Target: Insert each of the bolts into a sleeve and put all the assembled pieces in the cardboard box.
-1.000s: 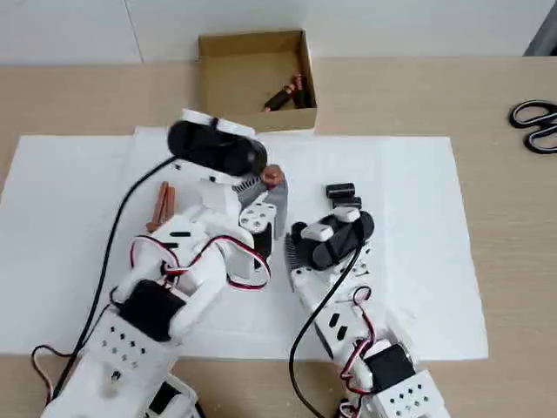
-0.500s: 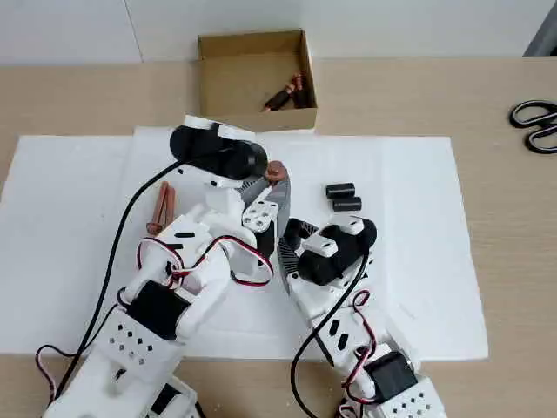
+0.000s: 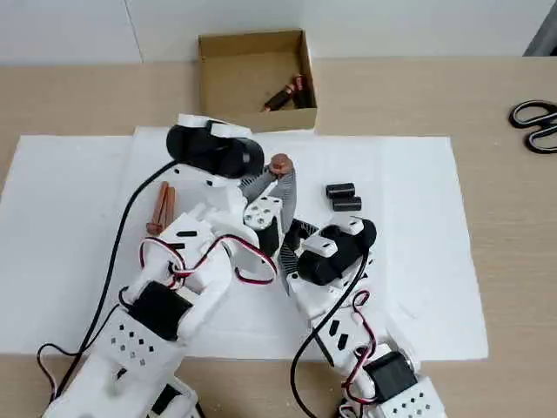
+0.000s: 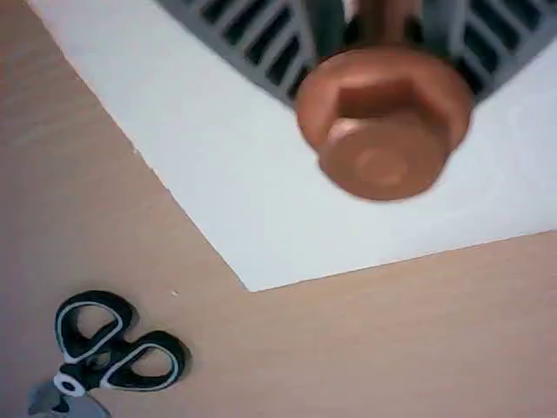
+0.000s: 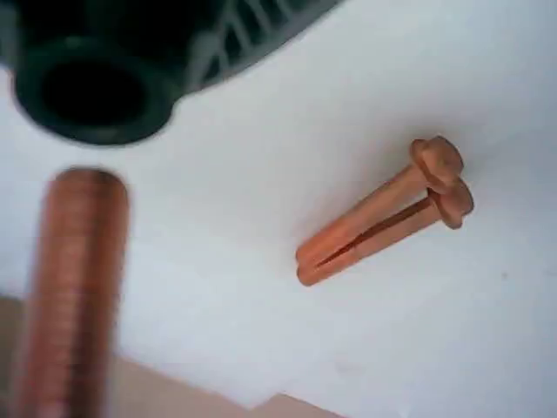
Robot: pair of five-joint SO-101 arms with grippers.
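**Ana:** Copper bolt (image 4: pixel 383 131) up in the left gripper (image 4: pixel 374 22), head pointing out past the tips. The ribbed grey fingers (image 4: pixel 235 35) are closed tight on the shank, just behind the head.

**Ben:** And the right gripper (image 5: pixel 122 39) is clamped on a black sleeve (image 5: pixel 87 91), with its open mouth facing the wrist camera. The two tools sit tip to tip over the white paper (image 3: pixel 418 287).

**Ana:** From the right wrist, the bolt's threaded end hangs just beside that sleeve's mouth. It's offset to one side and not inside it.

**Ben:** Just beyond the right gripper's tips lie two loose sleeves (image 3: pixel 342 197), side by side on the paper.

**Ana:** On the far side of the left arm from the right gripper there are two spare bolts (image 3: pixel 162 207). They lie flat and parallel, pressed against each other with their heads at the same end.

**Ben:** The cardboard box (image 3: pixel 218 78) sits out ahead of the left gripper, just off the paper's edge on the wooden table (image 3: pixel 87 96).

**Ana:** Assembled pieces (image 3: pixel 287 91) are resting in the box corner nearest the bolt head.

**Ben:** Black-handled scissors (image 3: pixel 535 122) are well apart from both grippers, off to the right gripper's outer side on the bare wood.
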